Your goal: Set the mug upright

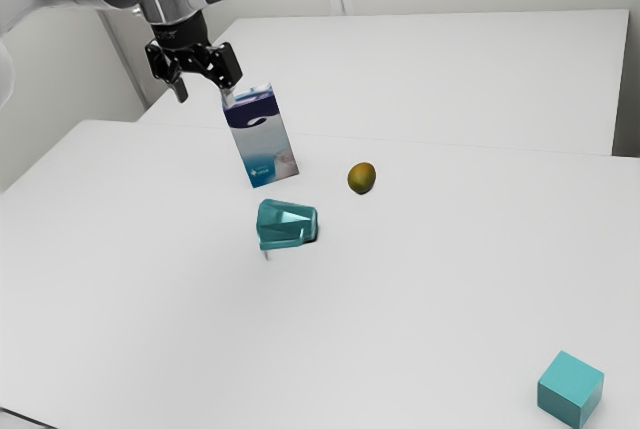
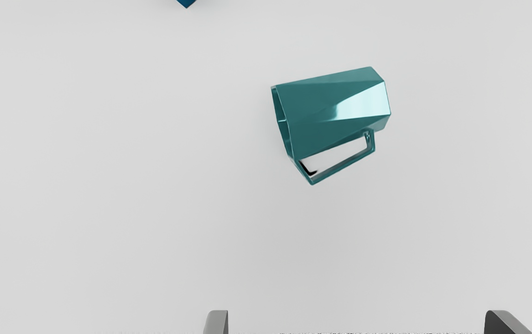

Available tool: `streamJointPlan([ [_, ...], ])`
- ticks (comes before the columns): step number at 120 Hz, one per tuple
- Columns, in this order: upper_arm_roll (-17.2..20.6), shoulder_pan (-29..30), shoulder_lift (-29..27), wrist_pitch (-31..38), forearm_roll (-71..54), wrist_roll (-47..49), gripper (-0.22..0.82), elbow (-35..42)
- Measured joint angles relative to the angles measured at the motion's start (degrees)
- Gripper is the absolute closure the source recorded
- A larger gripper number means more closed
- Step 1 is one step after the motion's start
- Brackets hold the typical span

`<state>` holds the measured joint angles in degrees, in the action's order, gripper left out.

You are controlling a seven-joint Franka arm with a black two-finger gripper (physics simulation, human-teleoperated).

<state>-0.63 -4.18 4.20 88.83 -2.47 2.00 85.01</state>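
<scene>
My gripper [image 1: 205, 97] is high up in the exterior view's upper left, well apart from the teal mug [image 1: 287, 225]. That mug lies on its side on the white table, beyond the carton toward the exterior view's bottom. In the wrist view the faceted mug [image 2: 335, 111] shows its handle and part of its open rim, ahead of the fingertips. The gripper [image 2: 356, 322] stands open, its two fingertips wide apart with nothing between them.
A blue and white carton [image 1: 261, 139] stands near the mug, below the hand in the exterior view. A brownish-green fruit [image 1: 362, 178] lies to the carton's right there. A teal cube [image 1: 570, 390] rests at the exterior view's lower right. A blue corner [image 2: 186, 2] shows in the wrist view.
</scene>
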Motion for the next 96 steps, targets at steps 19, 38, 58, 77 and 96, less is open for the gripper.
streamJointPlan([
  [19, -0.06, -0.15, 0.02, -0.28, 0.05, 0.06, 0.00, 0.00],
  [38, -0.34, 0.53, -0.10, -0.42, 0.16, 0.04, 0.00, 0.07],
  [58, -0.34, 2.70, -0.67, -0.56, 2.84, 0.07, 0.00, 1.53],
  [77, -0.34, 5.50, -0.23, 0.05, 6.51, -1.09, 0.00, 5.10],
  [96, -0.34, 8.68, -0.47, 5.49, 11.55, -5.19, 0.00, 12.05],
])
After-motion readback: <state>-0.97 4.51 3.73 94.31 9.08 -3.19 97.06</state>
